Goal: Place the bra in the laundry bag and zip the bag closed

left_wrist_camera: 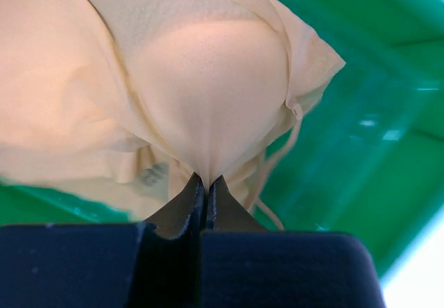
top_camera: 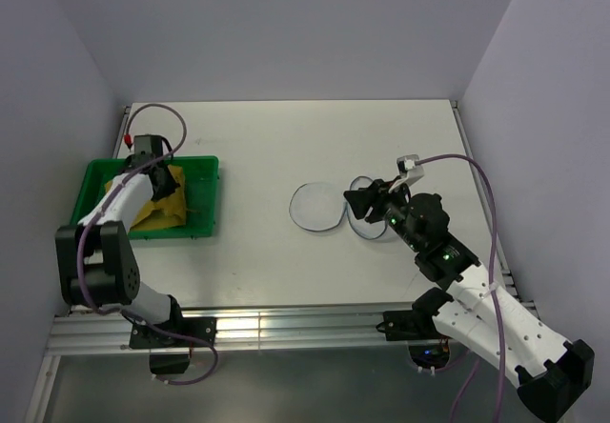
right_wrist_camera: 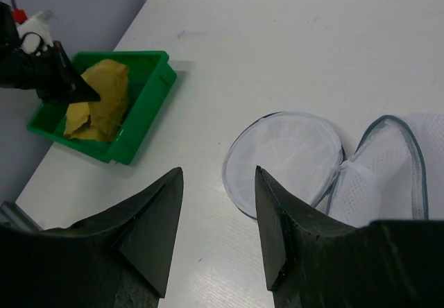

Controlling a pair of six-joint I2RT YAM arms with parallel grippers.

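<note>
The bra [top_camera: 160, 211] lies bunched in the green tray [top_camera: 212, 187] at the 9 o'clock side of the table in the overhead view, with the left gripper [top_camera: 164, 181] down on it. The laundry bag [top_camera: 318, 206] lies unzipped near the table's middle, its two round halves spread side by side. The half toward 3 o'clock sits under the right gripper [top_camera: 370, 200]. Bag and tray are well apart.

From the left wrist, the jaws are pressed nearly together, pinching a fold of yellow fabric at the bottom edge of one cup. The rest of the garment billows toward 12 o'clock, and a thin strap trails toward 5 o'clock over the tray floor.

From the right wrist, the jaws stand wide apart with nothing between them. The open bag shows beyond them from 3 to 4 o'clock, and the tray lies far off at 10 o'clock. Whether a finger touches the mesh I cannot tell.

This looks like the pick-up step: the bra is gripped but not yet out of the tray. The next move probably calls for lifting the floppy garment clear of the tray wall, strap included, and carrying it toward 3 o'clock onto an open half. The right arm could steady the bag.
</note>
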